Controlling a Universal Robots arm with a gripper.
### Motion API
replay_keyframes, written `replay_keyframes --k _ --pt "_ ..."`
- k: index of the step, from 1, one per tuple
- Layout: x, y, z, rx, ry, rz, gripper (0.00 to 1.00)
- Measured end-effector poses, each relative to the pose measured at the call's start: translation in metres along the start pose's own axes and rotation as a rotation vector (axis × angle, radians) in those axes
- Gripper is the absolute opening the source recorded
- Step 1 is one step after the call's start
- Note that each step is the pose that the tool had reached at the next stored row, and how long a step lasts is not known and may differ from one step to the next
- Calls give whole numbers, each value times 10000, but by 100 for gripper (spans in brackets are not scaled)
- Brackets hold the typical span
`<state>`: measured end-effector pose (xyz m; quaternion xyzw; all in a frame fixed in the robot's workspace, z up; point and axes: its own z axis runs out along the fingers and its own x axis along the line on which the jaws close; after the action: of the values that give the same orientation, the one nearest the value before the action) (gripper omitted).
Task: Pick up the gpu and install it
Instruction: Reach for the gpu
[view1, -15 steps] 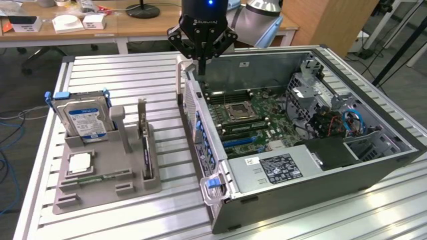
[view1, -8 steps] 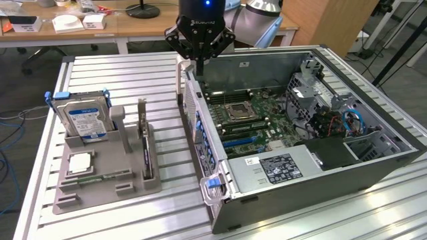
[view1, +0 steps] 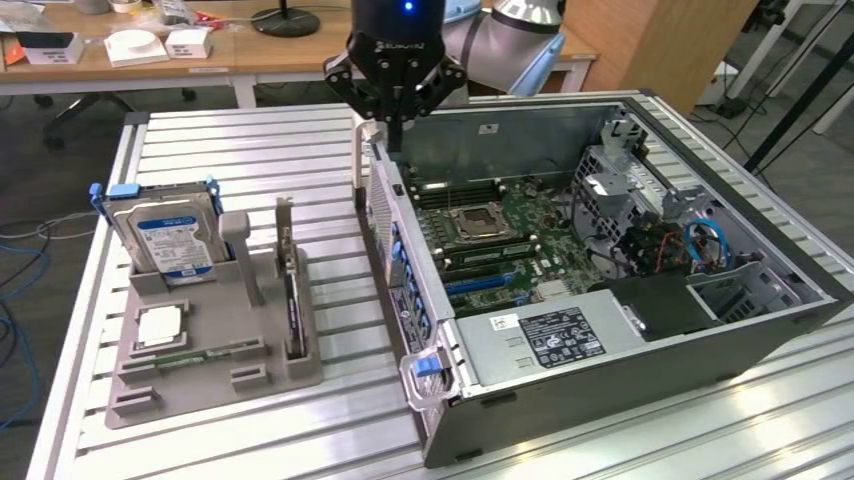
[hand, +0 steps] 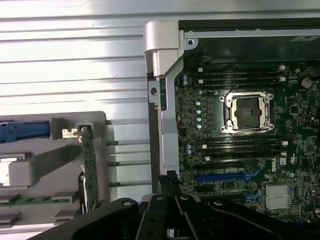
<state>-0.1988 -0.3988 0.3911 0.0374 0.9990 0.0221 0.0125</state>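
Gripper (view1: 394, 130): black, closed, empty | gpu (view1: 292, 300): thin dark card, upright in grey holder (view1: 200, 385)

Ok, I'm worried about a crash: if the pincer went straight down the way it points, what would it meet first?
The pincer would likely meet the computer case's upright wall beside the motherboard, not the gpu in its stand; depth is unclear.

Lab corner behind a slatted silver aluminium tabletop (view1: 240, 150)
Long pale wooden desk (view1: 267, 55) across the back, bearing small white boxes (view1: 134, 45) and a round black stand base (view1: 286, 20); tall brown wooden cabinet (view1: 681, 40) toward the exterior view's right; loose blue cables (view1: 16, 262) on grey floor (view1: 40, 190)
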Motion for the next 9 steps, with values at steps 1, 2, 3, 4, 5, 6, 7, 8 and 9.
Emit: replay_keyframes --k 1,2,3,4,5,6,7,8,9 --pt "5 0 1 0 0 0 11" --pt "11 -1 2 0 0 -1 11" --pt "17 -1 2 0 0 -1 11" --pt "23 -2 3 0 0 -1 11" --pt "28 -2 4 0 0 -1 11" --pt "34 -3 4 0 0 -1 11" --pt "40 -3 5 0 0 -1 11" --pt "46 -4 6 0 0 0 11" --pt "53 -4 7 0 0 0 11"
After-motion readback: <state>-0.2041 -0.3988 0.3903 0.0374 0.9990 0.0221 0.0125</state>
